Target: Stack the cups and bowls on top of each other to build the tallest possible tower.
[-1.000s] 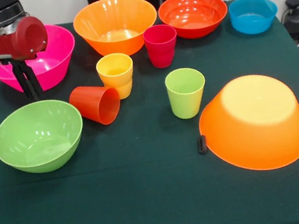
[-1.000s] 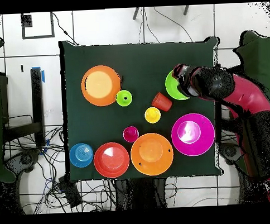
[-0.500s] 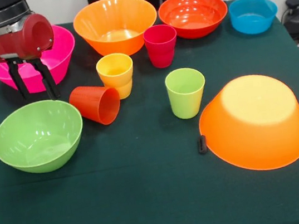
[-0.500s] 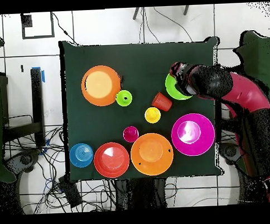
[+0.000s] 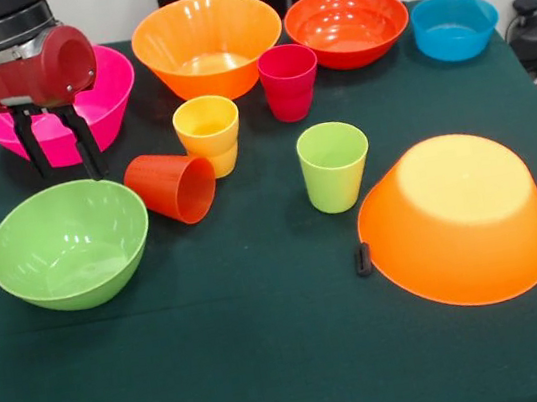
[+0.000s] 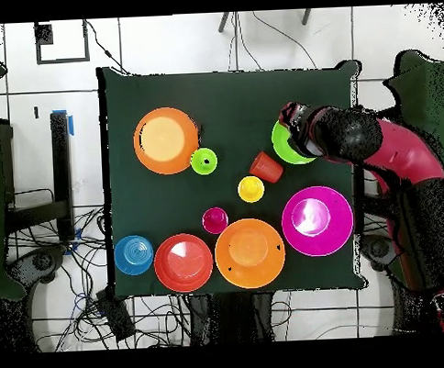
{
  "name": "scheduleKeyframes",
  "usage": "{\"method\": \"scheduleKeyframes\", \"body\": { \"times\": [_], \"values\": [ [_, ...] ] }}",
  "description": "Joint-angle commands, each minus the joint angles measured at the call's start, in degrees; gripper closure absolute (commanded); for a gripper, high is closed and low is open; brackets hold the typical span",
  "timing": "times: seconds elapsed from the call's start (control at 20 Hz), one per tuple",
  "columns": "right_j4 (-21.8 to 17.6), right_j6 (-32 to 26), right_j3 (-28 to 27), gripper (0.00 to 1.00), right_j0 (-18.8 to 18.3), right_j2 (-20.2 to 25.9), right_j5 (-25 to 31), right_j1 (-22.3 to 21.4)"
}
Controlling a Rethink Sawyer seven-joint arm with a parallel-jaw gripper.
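Released, the claw [image 5: 62,159] hangs with its two black fingers apart, just above the far rim of the green bowl [image 5: 69,244] and in front of the pink bowl [image 5: 83,107]. From the front, an orange-red cup [image 5: 173,186] lies on its side beside the green bowl, touching or nearly touching the upright yellow cup [image 5: 208,134]. A crimson cup [image 5: 289,82] stands behind it, and a lime cup [image 5: 333,165] stands nearer the camera. One orange bowl [image 5: 208,43] sits upright at the back beside the red-orange bowl [image 5: 346,25] and the blue bowl [image 5: 455,26]; a second orange bowl [image 5: 455,219] lies upside down, with a small black object [image 5: 362,259] at its edge.

From overhead, the arm [image 6: 390,152] reaches in from the right, covering part of the green bowl [image 6: 286,144]. All other pieces sit apart on the dark green table [image 6: 231,99], none stacked.
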Motion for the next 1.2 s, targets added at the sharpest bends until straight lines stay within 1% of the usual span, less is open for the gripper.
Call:
{"method": "scheduleKeyframes", "body": {
  "times": [0.05, 0.2, 0.4, 0.6, 0.95, 1.2],
  "values": [
    [-3.6, -4.1, -0.8, 0.00, 2.8, -0.3, -0.3, 0.6],
    [-3.4, -2.1, -1.6, 0.00, 3.3, -1.5, -0.4, 1.1],
    [-3.9, -2.3, -3.1, 0.00, 3.1, -2.3, -0.2, 2.1],
    [-3.6, -2.2, -3.7, 0.00, 3.3, -2.5, 1.0, 2.1],
    [-2.7, 1.7, -4.4, 0.00, 4.5, -4.6, 1.4, 2.1],
    [-2.3, 2.3, -5.3, 0.00, 5.3, -5.7, 2.4, 2.2]
  ]
}}
